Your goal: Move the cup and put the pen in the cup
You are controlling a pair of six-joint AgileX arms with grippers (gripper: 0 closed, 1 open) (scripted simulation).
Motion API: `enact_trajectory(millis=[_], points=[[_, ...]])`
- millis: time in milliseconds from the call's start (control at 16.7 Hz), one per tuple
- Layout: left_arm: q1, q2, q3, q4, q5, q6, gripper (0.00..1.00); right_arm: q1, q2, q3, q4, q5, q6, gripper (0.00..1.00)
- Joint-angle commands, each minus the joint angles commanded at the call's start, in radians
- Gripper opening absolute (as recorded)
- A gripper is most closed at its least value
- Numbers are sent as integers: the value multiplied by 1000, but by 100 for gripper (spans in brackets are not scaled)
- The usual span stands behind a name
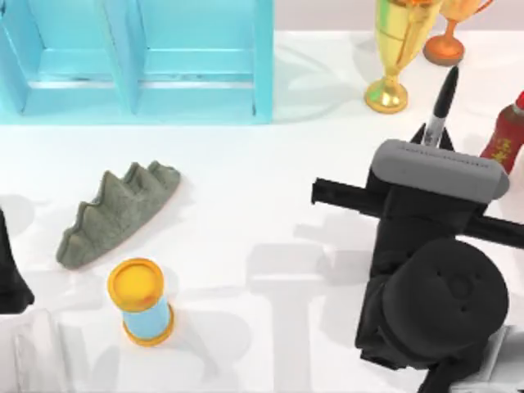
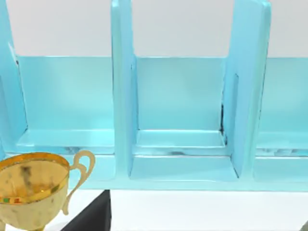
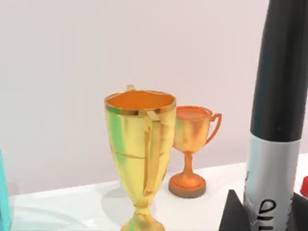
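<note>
Top view: the pen (image 1: 443,106), slim and black with a white-grey lettered band, is seen upright at the right rear of the table, projecting from the right gripper (image 1: 432,141). The fingers are clenched on its lower part. A gold trophy (image 1: 395,49) and a copper trophy (image 1: 453,33) stand just behind it, a red bottle (image 1: 509,135) to its right. A blue shelf (image 1: 139,57) occupies the left rear; a grey ridged object (image 1: 115,213) and a blue cylinder (image 1: 141,301) lie at front left. The left arm (image 1: 11,274) is parked at the left edge; the state of its fingers cannot be told.

Left wrist view: the shelf (image 2: 183,120) is faced, a gold trophy (image 2: 33,190) beside it.

Right wrist view: the pen (image 3: 279,110) is held upright between dark fingertips (image 3: 233,211), black cap above the grey band. The gold trophy (image 3: 140,154) and copper trophy (image 3: 191,149) are seen beyond.
</note>
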Motion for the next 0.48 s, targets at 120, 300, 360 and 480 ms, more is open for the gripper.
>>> enact_trajectory(millis=[120, 300, 360, 480], points=[[0, 0, 0, 0, 0, 0, 100, -17, 4, 1, -21, -16, 26, 0], [0, 0, 0, 0, 0, 0, 100, -28, 8, 2, -34, -28, 42, 0], [0, 0, 0, 0, 0, 0, 100, -28, 8, 2, -34, -28, 42, 0], [0, 0, 0, 0, 0, 0, 100, -28, 8, 2, -34, -28, 42, 8]])
